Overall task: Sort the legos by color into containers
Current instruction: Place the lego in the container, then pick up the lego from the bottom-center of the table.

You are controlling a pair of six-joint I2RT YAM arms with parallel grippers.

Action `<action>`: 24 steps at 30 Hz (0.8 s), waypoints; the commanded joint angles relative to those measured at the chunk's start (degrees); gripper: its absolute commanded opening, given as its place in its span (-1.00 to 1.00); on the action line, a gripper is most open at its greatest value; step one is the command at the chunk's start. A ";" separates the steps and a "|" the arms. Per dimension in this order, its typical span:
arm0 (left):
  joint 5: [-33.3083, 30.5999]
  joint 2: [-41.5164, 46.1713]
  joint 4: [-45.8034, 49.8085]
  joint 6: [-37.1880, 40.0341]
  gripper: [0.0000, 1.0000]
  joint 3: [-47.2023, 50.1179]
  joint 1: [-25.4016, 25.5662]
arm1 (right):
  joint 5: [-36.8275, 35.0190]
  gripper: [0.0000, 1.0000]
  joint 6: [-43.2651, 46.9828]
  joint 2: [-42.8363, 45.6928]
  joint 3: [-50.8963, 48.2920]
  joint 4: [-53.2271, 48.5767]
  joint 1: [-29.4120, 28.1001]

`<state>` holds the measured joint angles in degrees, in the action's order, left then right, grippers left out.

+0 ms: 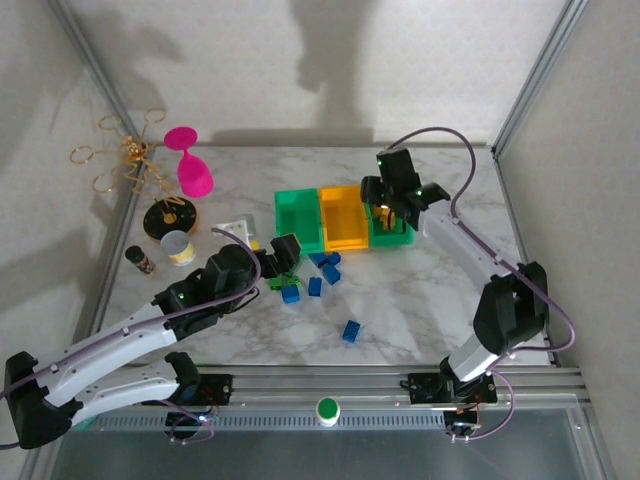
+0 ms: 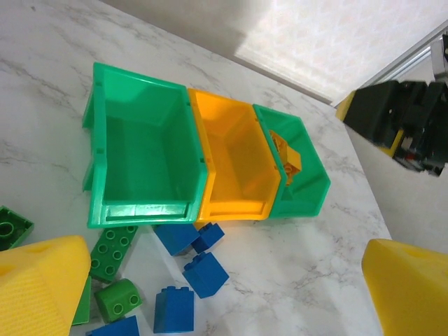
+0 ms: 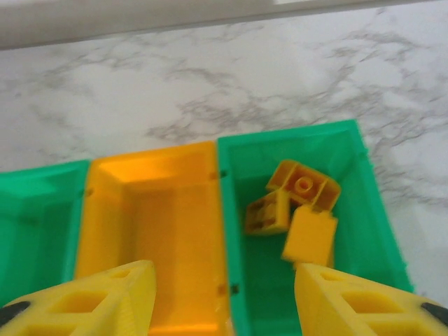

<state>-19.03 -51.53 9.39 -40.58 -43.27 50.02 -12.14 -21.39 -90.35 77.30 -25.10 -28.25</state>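
Three containers stand in a row: a left green bin (image 1: pixel 298 222) (image 2: pixel 140 210), an orange-yellow bin (image 1: pixel 343 218) (image 3: pixel 154 210) and a right green bin (image 1: pixel 392 237) (image 3: pixel 294 133). My right gripper (image 1: pixel 385 210) (image 3: pixel 224 280) hangs open above the last two. Three orange-yellow legos (image 3: pixel 301 185) lie in the right green bin; one (image 3: pixel 310 238) is blurred beside my right fingertip. My left gripper (image 1: pixel 283 255) (image 2: pixel 224 280) is open over blue legos (image 2: pixel 205 273) (image 1: pixel 315 286) and green legos (image 2: pixel 115 248) in front of the bins. One blue lego (image 1: pixel 351 331) lies apart, nearer the front.
A pink goblet (image 1: pixel 188 165), a gold wire stand (image 1: pixel 125 150), a black disc (image 1: pixel 168 218), a small round cup (image 1: pixel 178 247) and a small dark bottle (image 1: pixel 140 260) crowd the back left. A pale block (image 1: pixel 238 230) sits by the left arm.
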 commanded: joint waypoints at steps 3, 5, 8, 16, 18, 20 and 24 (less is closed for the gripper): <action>-0.03 3.72 3.26 -1.47 0.99 2.63 -0.54 | 0.82 0.14 -3.00 4.71 -7.44 -2.92 -5.06; -0.40 4.86 4.85 -1.92 0.99 3.00 -0.54 | 0.89 0.16 -3.35 6.07 -9.37 -3.92 -7.44; 0.09 6.96 6.13 -2.93 0.99 4.17 -0.61 | 0.03 0.20 -4.83 7.38 -11.83 -5.97 -11.23; -0.01 12.48 10.79 -5.52 0.99 6.27 -0.59 | 0.37 0.29 -12.66 10.49 -19.30 -10.01 -20.54; 0.20 14.16 11.04 -5.92 0.99 7.24 -0.63 | 0.24 0.30 -17.58 11.61 -21.75 -10.20 -23.38; -0.35 15.12 12.26 -6.08 0.99 7.60 -0.56 | -1.56 0.33 -22.74 12.27 -23.69 -10.38 -27.43; -1.21 16.04 15.58 -6.53 0.99 7.73 -0.62 | -5.50 0.43 -33.81 11.73 -25.90 -11.94 -34.81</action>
<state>-19.18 -36.32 21.12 -45.91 -36.49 49.98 -13.91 -44.01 -79.26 52.99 -34.44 -59.64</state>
